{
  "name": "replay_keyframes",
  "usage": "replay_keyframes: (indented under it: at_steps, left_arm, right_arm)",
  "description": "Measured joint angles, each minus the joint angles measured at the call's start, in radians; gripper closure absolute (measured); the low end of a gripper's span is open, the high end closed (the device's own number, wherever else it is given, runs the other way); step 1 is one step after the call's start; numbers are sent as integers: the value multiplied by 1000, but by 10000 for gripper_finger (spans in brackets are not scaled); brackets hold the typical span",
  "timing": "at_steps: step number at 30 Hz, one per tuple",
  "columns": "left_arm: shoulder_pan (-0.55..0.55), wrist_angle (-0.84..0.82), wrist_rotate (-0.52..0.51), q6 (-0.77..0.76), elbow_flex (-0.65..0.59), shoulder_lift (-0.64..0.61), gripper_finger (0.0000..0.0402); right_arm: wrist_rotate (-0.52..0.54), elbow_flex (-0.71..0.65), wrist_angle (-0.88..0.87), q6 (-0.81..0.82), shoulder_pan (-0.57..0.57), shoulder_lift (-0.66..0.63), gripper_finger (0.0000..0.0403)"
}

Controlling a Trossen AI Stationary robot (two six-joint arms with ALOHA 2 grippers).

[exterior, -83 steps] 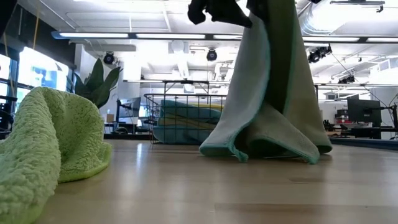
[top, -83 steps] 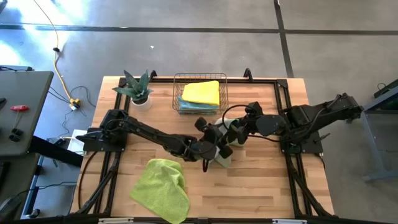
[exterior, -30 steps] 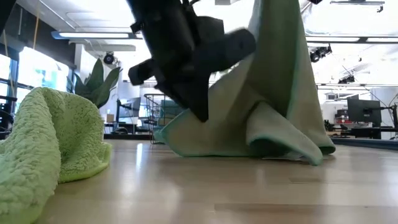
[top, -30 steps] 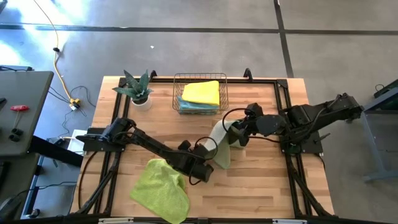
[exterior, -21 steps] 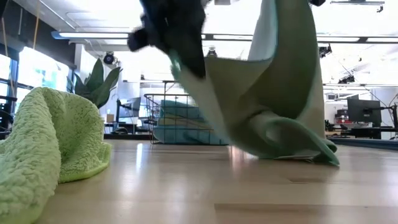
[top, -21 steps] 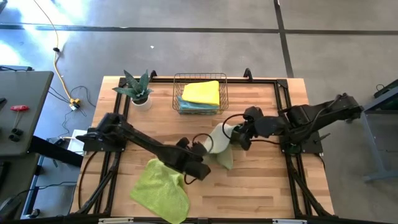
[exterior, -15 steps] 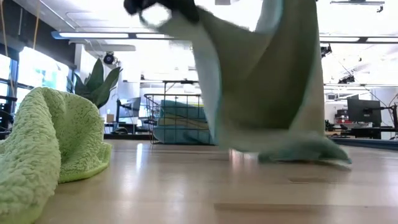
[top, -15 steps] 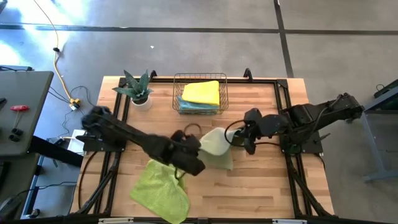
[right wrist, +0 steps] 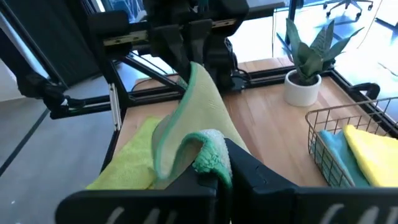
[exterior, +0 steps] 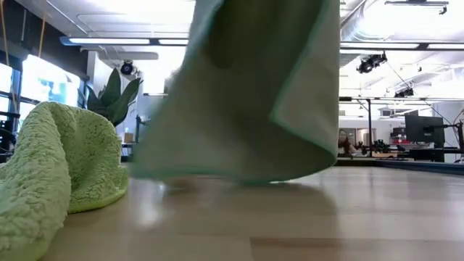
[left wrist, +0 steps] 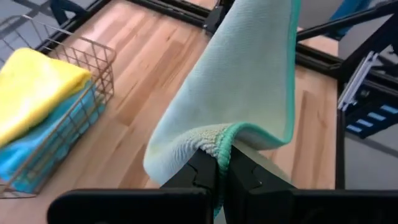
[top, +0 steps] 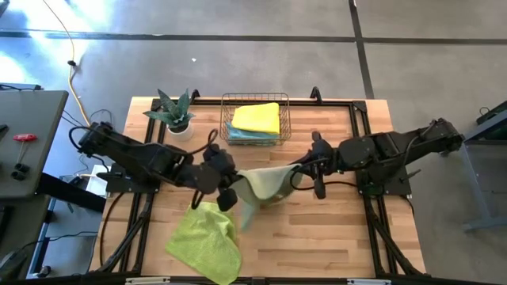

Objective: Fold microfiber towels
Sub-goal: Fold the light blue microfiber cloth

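- Left gripper (top: 227, 195) and right gripper (top: 315, 184): we see both clamped on corners of the sage towel (top: 265, 184), stretched between them above mid-table.
- Lime towel (top: 206, 241) lies crumpled near the front edge.

probably a robotics lab or workshop: polished concrete floor (top: 238, 67), wooden desk (top: 333, 229) on black framing, exposed ceiling ducts (exterior: 362, 29), strip lights, monitors (exterior: 424, 130) behind.

The pale sage green microfiber towel (top: 265, 184) hangs stretched between both arms, blocking mid-counter. The crumpled lime green microfiber towel (top: 204, 240) fills the front left, the wire basket (top: 255, 119) and spiky potted plant (top: 176, 115) the rear. Bare wooden counter (top: 333, 237) lies open front right.
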Motion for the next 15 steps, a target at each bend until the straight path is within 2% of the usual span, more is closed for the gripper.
replay_keyframes:
  at_steps: [4, 9, 15]
  left_arm:
    - [14, -23, 32, 41, 21, -13, 401]
    - [47, -82, 54, 135, 99, -11, 401]
    - [103, -136, 125, 231, 155, -11, 402]
  right_arm:
    - [4, 14, -7, 1, 0, -14, 403]
    - [25, 100, -62, 0, 0, -22, 403]
    - [87, 198, -295, 31, 0, -22, 403]
